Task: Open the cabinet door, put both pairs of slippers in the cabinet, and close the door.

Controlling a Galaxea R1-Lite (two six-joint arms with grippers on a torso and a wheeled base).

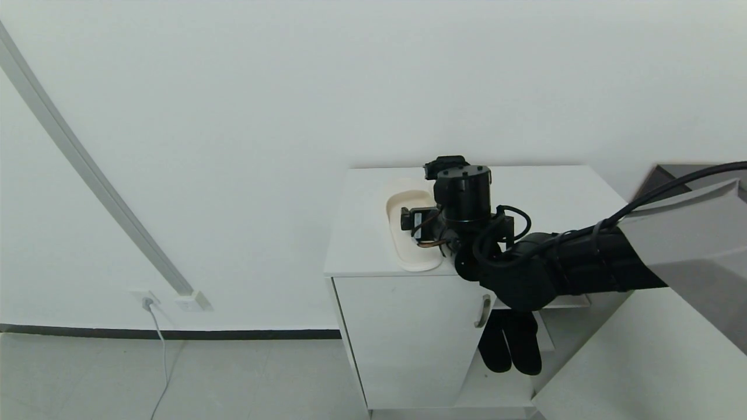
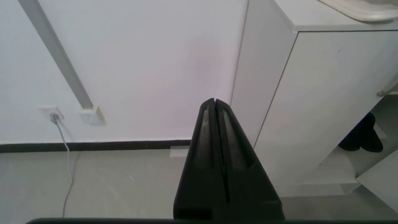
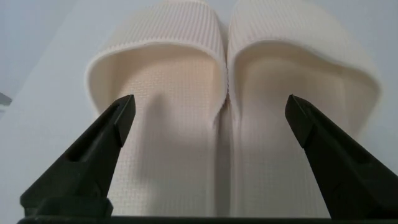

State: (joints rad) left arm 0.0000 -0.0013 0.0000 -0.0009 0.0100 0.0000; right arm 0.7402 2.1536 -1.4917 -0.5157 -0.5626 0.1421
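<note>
While the pair of cream slippers (image 3: 186, 162) lies side by side on the cabinet top (image 1: 543, 198), the right gripper (image 3: 210, 102) is held directly at it, opened wide, one finger over each slipper. The long axis is seen running straight away from this gripper, toes pointing away. The left gripper (image 2: 214, 118), closed and empty, is seen low beside the cabinet, farther off.

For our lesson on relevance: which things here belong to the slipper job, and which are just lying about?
Job: cream slippers, black slippers, cabinet, right gripper.
Lying about: wall socket, cable, wall trunking.
</note>
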